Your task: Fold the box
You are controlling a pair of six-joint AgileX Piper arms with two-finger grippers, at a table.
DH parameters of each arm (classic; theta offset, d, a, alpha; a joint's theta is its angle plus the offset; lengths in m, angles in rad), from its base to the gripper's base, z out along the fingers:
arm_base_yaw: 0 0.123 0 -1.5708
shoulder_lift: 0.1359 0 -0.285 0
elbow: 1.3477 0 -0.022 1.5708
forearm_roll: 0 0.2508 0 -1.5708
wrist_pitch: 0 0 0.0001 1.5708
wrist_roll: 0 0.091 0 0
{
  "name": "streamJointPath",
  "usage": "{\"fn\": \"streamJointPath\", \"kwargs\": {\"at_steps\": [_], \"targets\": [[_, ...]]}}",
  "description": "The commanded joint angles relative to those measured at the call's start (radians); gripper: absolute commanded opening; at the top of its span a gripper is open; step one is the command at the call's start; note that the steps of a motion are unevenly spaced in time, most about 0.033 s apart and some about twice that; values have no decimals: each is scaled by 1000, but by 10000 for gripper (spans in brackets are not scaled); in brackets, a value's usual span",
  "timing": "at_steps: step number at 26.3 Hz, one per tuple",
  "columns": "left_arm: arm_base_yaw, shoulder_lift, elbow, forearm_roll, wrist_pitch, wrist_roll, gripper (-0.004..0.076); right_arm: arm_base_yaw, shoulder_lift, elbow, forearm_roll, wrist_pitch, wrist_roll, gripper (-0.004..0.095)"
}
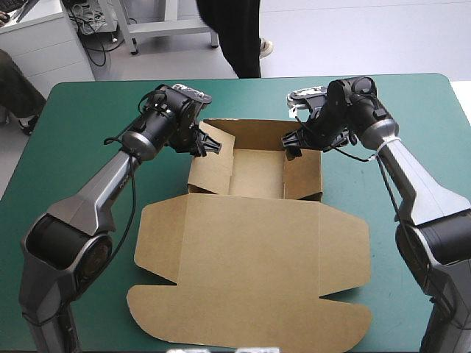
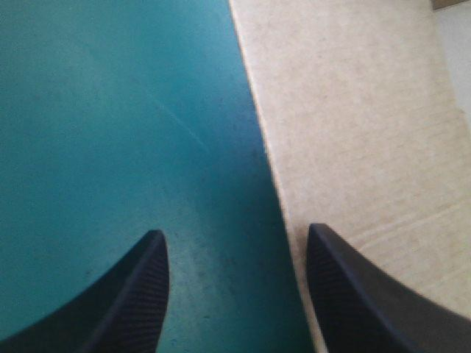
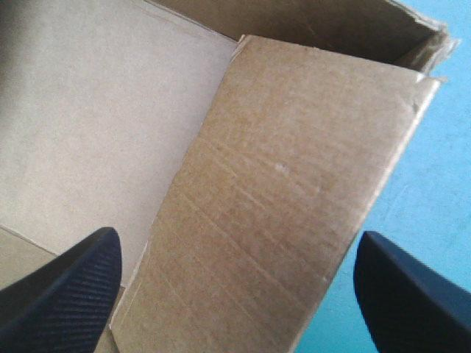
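Observation:
The brown box (image 1: 250, 243) lies mid-table, its wide lid flat toward the near edge and its tray (image 1: 257, 173) at the far side with walls raised. The tray's left flap leans inward. My left gripper (image 1: 208, 147) is at the tray's left wall. Its wrist view shows the gripper (image 2: 235, 294) open, with an edge of the box (image 2: 368, 132) running between the fingers. My right gripper (image 1: 291, 143) hangs over the tray's right wall. In its own view the gripper (image 3: 235, 294) stands wide open, and the raised wall (image 3: 294, 184) lies between the fingers, untouched.
Teal-green cover (image 1: 73, 147) stretches on both sides of the box. The lid's near edge (image 1: 250, 340) comes close to the table's front edge. Both arms reach in from the near corners along the box's sides.

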Motion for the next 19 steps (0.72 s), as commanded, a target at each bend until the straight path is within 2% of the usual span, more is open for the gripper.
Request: {"fn": "streamJointPath", "kwargs": {"at_steps": [1, 7, 14, 17, 19], "targets": [[-5, -131, -37, 36, 25, -4, 393, -1, -89, -40, -16, 22, 3, 796], [-5, -247, -26, 19, 64, 35, 337, -1, -147, -40, -27, 22, 3, 793], [-5, -444, 168, -24, 64, 88, 69, -1, -183, -40, -36, 24, 21, 788], [-5, -517, 300, -7, 62, 105, -22, -1, -183, -40, -33, 24, 25, 788], [-5, -593, 441, 21, 35, 105, -32, -1, -182, -40, -34, 24, 25, 789]]}}
